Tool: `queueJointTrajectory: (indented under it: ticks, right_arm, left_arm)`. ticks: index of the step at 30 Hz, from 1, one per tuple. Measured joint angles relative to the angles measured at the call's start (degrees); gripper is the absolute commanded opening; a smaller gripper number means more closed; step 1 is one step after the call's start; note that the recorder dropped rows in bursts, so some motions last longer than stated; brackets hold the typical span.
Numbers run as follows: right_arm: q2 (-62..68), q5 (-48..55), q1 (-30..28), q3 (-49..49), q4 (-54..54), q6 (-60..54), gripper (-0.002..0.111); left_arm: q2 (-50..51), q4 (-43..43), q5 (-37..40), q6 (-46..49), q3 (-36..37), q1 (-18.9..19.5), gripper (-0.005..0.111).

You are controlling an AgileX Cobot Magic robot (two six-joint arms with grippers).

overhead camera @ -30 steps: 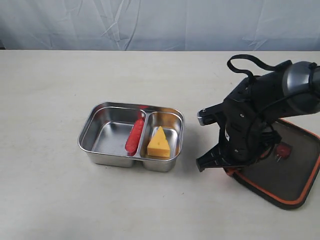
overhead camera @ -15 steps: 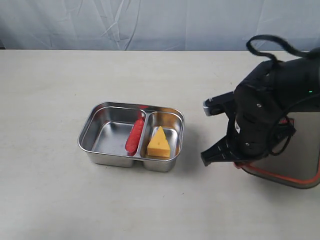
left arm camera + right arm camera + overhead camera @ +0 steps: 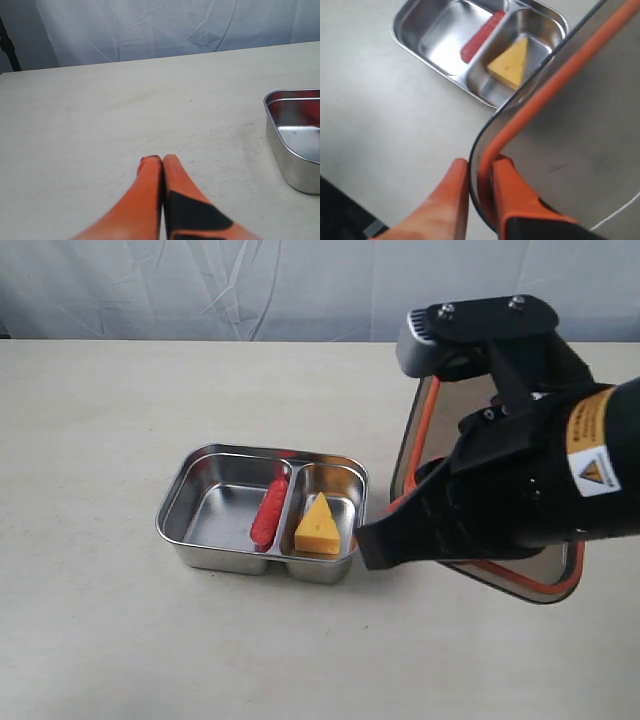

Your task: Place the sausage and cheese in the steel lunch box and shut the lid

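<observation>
Two grippers: the right gripper [image 3: 481, 163] pinches the rim of the lid [image 3: 585, 115], which hangs tilted just right of the steel lunch box [image 3: 200, 540], sausage [image 3: 269, 512] in its left compartment, cheese [image 3: 318, 527] in its right; the left gripper [image 3: 157, 160] is closed, empty.

There is one sausage [image 3: 268, 512] and one cheese [image 3: 317, 527] — so two bits of food in all. There is one steel lunch box [image 3: 215, 558]. It has two compartments [image 3: 215, 505] inside and one divider [image 3: 291, 480] between them. There is one lid [image 3: 590, 100]. There are two grippers, the left gripper [image 3: 161, 160] and the right gripper [image 3: 481, 165] — each has two orange fingers [image 3: 145, 200]. There is one table [image 3: 100, 640], and one pale cloth [image 3: 300, 290] at the back.
</observation>
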Motion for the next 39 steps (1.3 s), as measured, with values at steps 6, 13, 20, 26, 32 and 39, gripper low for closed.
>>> queueJointTrajectory:
  ticks: [6, 13, 20, 26, 32, 39]
  right_arm:
    - [-5.3, 0.1, 5.6, 0.0, 2.0, 0.0, 0.0]
    - [-7.4, 0.2, 12.5, 0.0, 4.1, 0.0, 0.0]
    - [-9.3, 0.1, 19.3, 0.0, 5.5, 0.0, 0.0]
    - [-11.6, -3.8, 22.3, 0.0, 5.8, 0.1, 0.0]
    - [-12.3, -10.8, 22.4, 0.0, 6.3, 0.2, 0.0]
    - [-12.3, -14.0, 22.4, 0.0, 7.4, 0.4, 0.0]
  left_arm:
    - [0.0, 0.0, 0.0, 0.0, 0.0, 0.0, 0.0]
    - [0.0, 0.0, 0.0, 0.0, 0.0, 0.0, 0.0]
    - [0.0, 4.0, -1.6, 0.6, 0.0, 0.0, 0.0]
    - [0.0, -2.4, -6.9, -0.7, 0.0, 0.0, 0.0]
    - [0.0, -43.3, -21.6, -4.0, 0.0, 0.0, 0.0]
    - [0.0, -56.1, -26.7, -10.4, -0.3, 0.0, 0.0]
